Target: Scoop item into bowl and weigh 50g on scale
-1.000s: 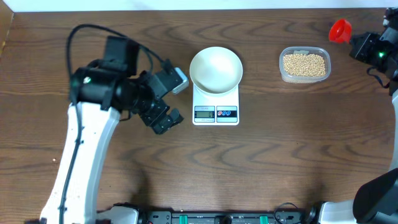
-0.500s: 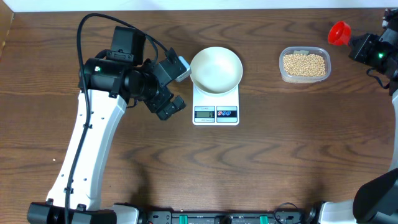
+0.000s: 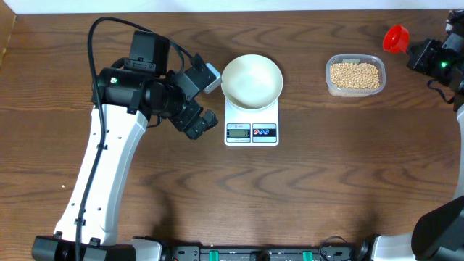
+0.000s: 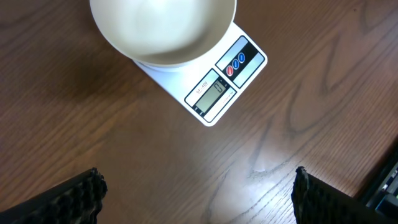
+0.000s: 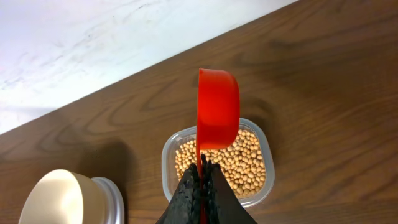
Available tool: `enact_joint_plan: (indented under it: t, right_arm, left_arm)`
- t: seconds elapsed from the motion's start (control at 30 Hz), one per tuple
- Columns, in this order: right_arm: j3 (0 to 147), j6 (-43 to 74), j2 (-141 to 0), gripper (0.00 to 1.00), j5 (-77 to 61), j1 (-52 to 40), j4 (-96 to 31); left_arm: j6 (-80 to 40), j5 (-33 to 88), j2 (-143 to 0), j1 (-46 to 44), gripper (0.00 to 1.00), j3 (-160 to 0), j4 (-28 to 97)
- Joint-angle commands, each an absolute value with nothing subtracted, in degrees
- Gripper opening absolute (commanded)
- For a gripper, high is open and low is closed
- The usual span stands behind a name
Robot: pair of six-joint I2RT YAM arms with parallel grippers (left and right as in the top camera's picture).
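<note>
Beans sitting in the clear tub at the worktop's back right; bowl sitting on the scale.
Right gripper is pinching the red scoop's handle, fingers pressed together, scoop hanging near the tub's far right corner; its contents aren't showing. Left gripper is hovering spread wide just left of the bowl and scale, holding nothing. Bowl is showing bare white inside. Scale readout is 0.
</note>
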State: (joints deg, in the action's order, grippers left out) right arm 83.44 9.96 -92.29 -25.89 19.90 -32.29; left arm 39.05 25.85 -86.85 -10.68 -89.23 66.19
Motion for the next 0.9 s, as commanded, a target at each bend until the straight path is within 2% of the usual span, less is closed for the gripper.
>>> enact_joint_plan:
  t: [0.0,0.87]
  right_arm:
    - [84.6,9.1,-91.1,0.01,-25.6,19.4,-32.4]
    - [84.6,8.4,-91.1,0.01,-25.6,19.4,-32.4]
  left_arm:
    - [38.3,27.0,-86.3,-10.9,0.98,-89.0,66.5]
    - [38.3,27.0,-86.4,-10.9,0.98,-89.0,66.3]
